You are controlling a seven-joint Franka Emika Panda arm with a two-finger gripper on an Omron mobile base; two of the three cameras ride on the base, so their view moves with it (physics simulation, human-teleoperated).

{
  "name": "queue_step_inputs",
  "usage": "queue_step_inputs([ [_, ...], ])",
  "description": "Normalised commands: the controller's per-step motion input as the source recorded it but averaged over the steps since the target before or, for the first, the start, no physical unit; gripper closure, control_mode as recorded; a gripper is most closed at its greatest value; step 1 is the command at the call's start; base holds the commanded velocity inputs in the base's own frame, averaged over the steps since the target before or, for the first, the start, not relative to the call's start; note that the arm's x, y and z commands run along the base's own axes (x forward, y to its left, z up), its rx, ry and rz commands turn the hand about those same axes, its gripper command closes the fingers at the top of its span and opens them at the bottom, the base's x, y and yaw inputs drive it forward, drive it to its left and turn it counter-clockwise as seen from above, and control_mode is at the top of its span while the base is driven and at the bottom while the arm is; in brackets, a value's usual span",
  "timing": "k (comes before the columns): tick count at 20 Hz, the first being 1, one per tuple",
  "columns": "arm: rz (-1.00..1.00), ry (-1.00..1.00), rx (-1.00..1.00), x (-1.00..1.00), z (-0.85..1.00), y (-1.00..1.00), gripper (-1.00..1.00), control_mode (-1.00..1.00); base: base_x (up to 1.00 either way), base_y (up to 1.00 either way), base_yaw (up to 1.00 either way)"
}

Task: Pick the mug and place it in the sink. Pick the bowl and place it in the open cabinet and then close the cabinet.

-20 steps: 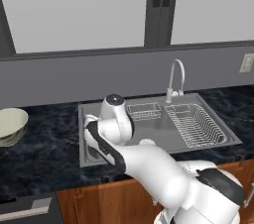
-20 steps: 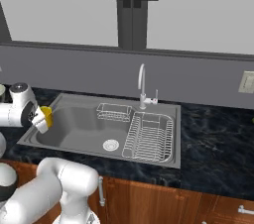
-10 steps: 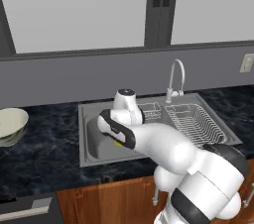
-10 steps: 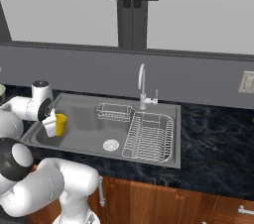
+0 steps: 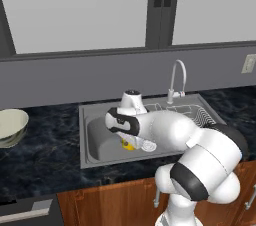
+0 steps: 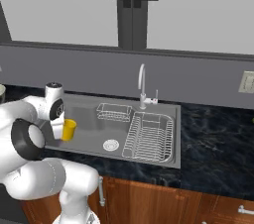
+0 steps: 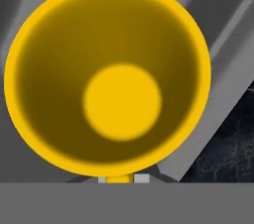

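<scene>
While the mug [image 6: 68, 130] hangs upright over the left end of the sink [image 6: 149, 151], my pincer [image 6: 61, 128] is pinched on its handle. Small, stiff and probably light, it looks glossy enough to slip, so the handle seems the surest hold. My arm bends low over the basin, hand pointing down. Well apart on the counter, the bowl [image 5: 10, 126] waits.

Arm: shifted from the left edge of the sink [image 6: 168, 119] to over its left basin, now bent low across it.
Mug [image 6: 68, 130]: carried along in the gripper [image 6: 61, 130], from beside the basin's left edge to inside it, upright.
Height: mug seems lower than before, near the basin floor; contact unclear.
</scene>
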Motion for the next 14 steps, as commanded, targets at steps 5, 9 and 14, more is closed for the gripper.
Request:
queue_step_inputs([
  [5, -0.11, 0.0, 0.0, 0.21, -0.33, -0.11, 1.0, -1.0, 0.0, 0.0, 0.0],
  [9, -0.11, 0.01, 0.0, 0.42, -0.25, -0.02, 1.0, -1.0, 0.0, 0.0, 0.0],
  [14, -0.11, 0.02, 0.0, 0.44, -0.31, -0.01, 1.0, -1.0, 0.0, 0.0, 0.0],
])
